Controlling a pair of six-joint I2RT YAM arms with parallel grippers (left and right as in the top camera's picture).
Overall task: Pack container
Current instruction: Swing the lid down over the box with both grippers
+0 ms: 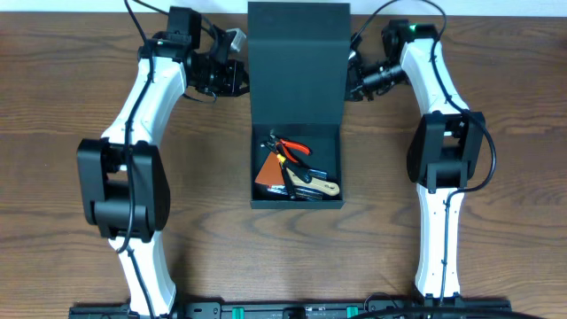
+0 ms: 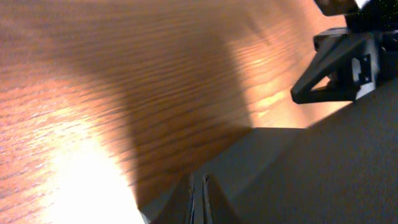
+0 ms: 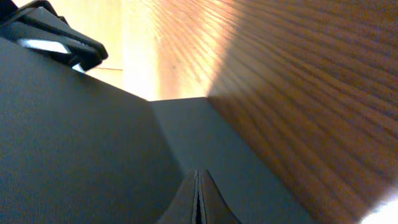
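Observation:
The dark container point(image 1: 297, 203) stands mid-table with its hinged lid point(image 1: 297, 62) raised toward the far side. Inside lie red-handled pliers point(image 1: 295, 149), an orange-brown piece point(image 1: 268, 168) and a pale-handled tool point(image 1: 319, 184). My left gripper point(image 1: 241, 78) is shut against the lid's left edge. My right gripper point(image 1: 353, 81) is shut against its right edge. In the left wrist view the shut left gripper point(image 2: 199, 199) points along the grey lid point(image 2: 323, 168), with the right gripper point(image 2: 348, 62) beyond it. In the right wrist view the shut right gripper point(image 3: 198, 199) meets the lid point(image 3: 74, 137).
The wooden table point(image 1: 71, 89) stretches out on both sides of the box. Both white arms point(image 1: 133, 159) bend inward from the near edge. A black rail point(image 1: 283, 310) runs along the front.

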